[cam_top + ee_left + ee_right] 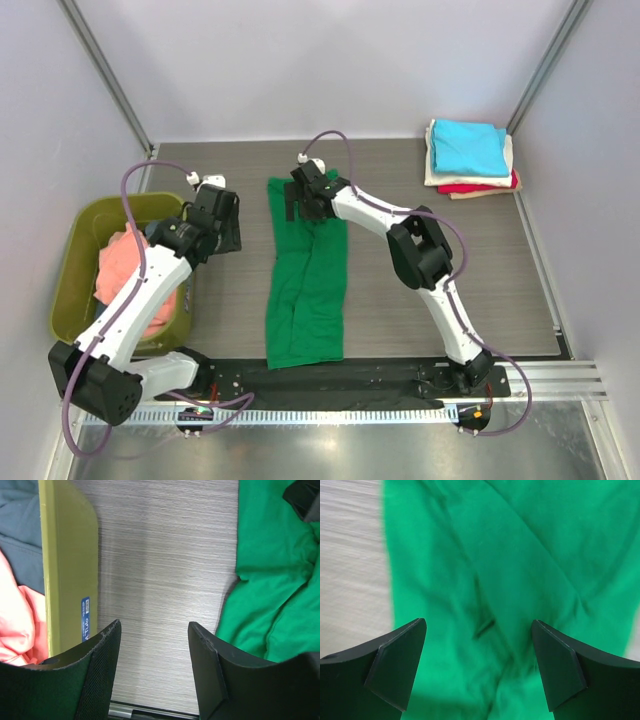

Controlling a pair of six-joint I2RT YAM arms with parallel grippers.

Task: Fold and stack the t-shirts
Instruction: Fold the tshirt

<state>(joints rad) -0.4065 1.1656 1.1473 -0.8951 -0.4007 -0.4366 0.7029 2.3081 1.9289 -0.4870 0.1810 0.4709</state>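
Note:
A bright green t-shirt (pixel 305 290) lies in a long narrow strip down the middle of the table. My right gripper (pixel 300 200) hovers over its far end. In the right wrist view the right gripper (pixel 479 622) stands open, with only green cloth (pixel 520 545) below it. My left gripper (pixel 225 228) sits between the tub and the shirt. It is open (pixel 155 625) over bare wood, with the green shirt (pixel 270 555) to its right. At the back right, a cyan shirt (pixel 468 145) tops a folded stack over a cream shirt (pixel 432 170) and a red shirt (pixel 480 187).
The olive-green tub (pixel 75 260) stands at the left edge and holds a salmon-pink shirt (pixel 125 270). The left wrist view shows the tub's wall (pixel 65 555), the salmon-pink shirt (pixel 12 625) and a dark blue-grey shirt (pixel 20 530) inside. Grey walls enclose the table.

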